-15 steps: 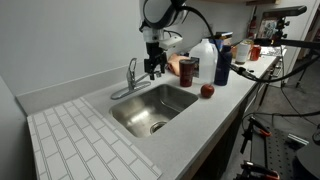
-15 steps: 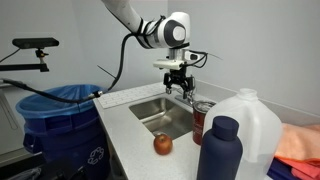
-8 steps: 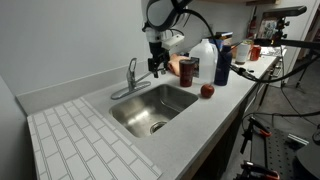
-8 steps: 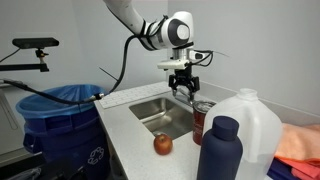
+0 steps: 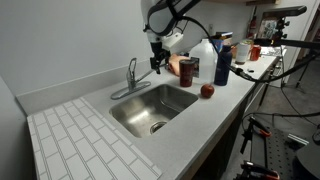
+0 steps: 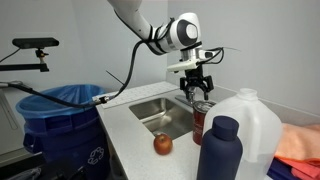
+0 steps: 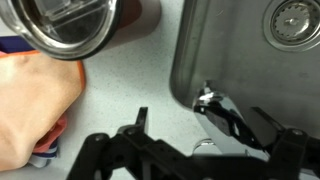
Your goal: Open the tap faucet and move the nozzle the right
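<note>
**Gripper (image 7: 203, 122) spread and empty, above the sink edge.**
Tap faucet (image 5: 128, 88) is rigid, slick metal; I would push the nozzle (image 5: 131, 68) sideways near its tip.

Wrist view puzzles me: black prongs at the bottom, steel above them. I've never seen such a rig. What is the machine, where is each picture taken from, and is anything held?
The machine is a single robot arm ending in a two-fingered gripper. Two pictures come from cameras standing apart from the robot, looking at a kitchen counter from different places. The third comes from a camera on the wrist, looking down past the gripper's black fingers onto the sink and the tap faucet. On the counter stand a white jug, a dark blue bottle, a dark red tumbler and an apple. The gripper hangs open near the faucet and holds nothing.
</note>
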Robot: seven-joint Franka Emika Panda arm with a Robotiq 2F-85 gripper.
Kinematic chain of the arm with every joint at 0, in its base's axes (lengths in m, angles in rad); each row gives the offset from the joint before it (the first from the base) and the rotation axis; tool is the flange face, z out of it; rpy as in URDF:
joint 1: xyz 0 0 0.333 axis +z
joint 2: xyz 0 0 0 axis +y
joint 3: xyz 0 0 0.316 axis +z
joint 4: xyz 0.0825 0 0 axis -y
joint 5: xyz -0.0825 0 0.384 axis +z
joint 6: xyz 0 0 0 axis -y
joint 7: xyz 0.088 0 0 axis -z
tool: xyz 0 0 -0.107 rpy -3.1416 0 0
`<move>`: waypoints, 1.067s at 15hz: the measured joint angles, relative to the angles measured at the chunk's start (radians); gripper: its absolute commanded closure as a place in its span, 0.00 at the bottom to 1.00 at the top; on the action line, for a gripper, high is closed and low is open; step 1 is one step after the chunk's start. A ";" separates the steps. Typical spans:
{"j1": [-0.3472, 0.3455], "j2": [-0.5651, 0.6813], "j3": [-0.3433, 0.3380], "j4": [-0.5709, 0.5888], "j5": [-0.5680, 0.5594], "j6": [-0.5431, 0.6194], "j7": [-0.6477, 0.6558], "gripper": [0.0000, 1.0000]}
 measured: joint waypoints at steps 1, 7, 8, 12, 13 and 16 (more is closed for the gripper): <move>0.000 0.012 -0.006 0.015 -0.017 0.004 0.005 0.00; -0.002 0.095 -0.050 0.124 -0.076 0.042 0.018 0.00; -0.002 0.111 -0.057 0.143 -0.080 0.049 0.019 0.00; -0.002 0.167 -0.075 0.217 -0.098 0.079 0.024 0.00; -0.002 0.180 -0.079 0.233 -0.102 0.087 0.026 0.00; -0.002 0.208 -0.086 0.272 -0.104 0.096 0.027 0.00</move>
